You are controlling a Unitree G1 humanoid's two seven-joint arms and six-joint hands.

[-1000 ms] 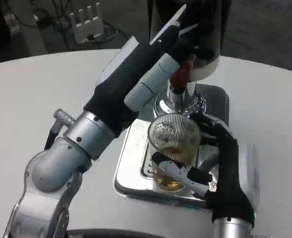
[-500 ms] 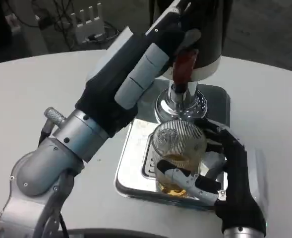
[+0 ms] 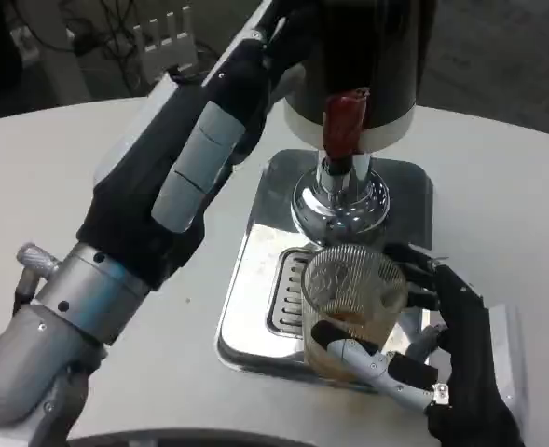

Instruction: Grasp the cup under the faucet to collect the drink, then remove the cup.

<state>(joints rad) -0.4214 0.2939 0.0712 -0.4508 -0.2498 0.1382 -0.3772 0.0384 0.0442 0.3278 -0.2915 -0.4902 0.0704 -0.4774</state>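
Single head view. The camera is sitting high on the robot and looking steeply down and forward onto the round white counter [image 3: 60, 168]. It is framing the scene closely: the shiny steel drip tray [image 3: 255, 279] is lying just below centre, and the dark cylindrical dispenser body [image 3: 367, 56] is running off the top edge. Both forearms are entering from the bottom corners. Beyond the counter's far edge, dark floor with cables [image 3: 97, 28] is showing at upper left.

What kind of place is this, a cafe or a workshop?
Probably a lab or workshop, not a cafe: a drink dispenser stands on a plain white table, with loose cables on the floor behind.
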